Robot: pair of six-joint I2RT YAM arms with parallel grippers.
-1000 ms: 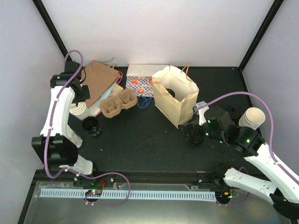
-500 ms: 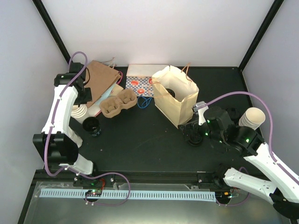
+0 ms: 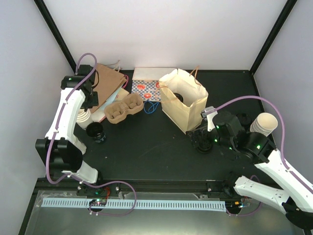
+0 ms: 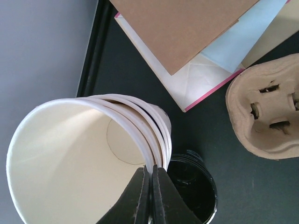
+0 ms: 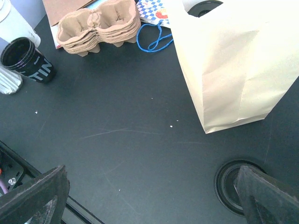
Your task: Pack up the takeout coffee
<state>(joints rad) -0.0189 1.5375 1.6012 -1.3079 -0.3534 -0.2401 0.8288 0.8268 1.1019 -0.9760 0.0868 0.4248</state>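
Since the right claw [image 5: 149, 205] is seen spread wide with nothing between its dark fingers, well above the counter [image 5: 121, 140] and just in front of the cream paper bag [image 5: 233, 70], the placing step is judged to be done. The takeout coffee [image 5: 204, 5] is made out inside the bag's open mouth, with only its round black lid and a sliver of pale rim shown. What appears to be a loose black lid [image 5: 231, 184], flat and ringed, is found lying on the counter under that claw. The left claw [image 4: 150, 196] is clenched on the rim of a paper cup, its thin fingers pressed together above a stack of lidless cups [image 4: 70, 163] of smooth cream paper with rolled rims. A glossy black cup [image 4: 191, 186] is set just beside that stack. Beyond these, a moulded pulp cup carrier [image 4: 266, 112], rough and brown, and some flat brown and pale bags [image 4: 187, 28] are laid. Little is judged to be called for next: the right arm should be drawn back clear of the thin, easily creased bag wall, so that the bag is not tipped and the cup inside is not upset.
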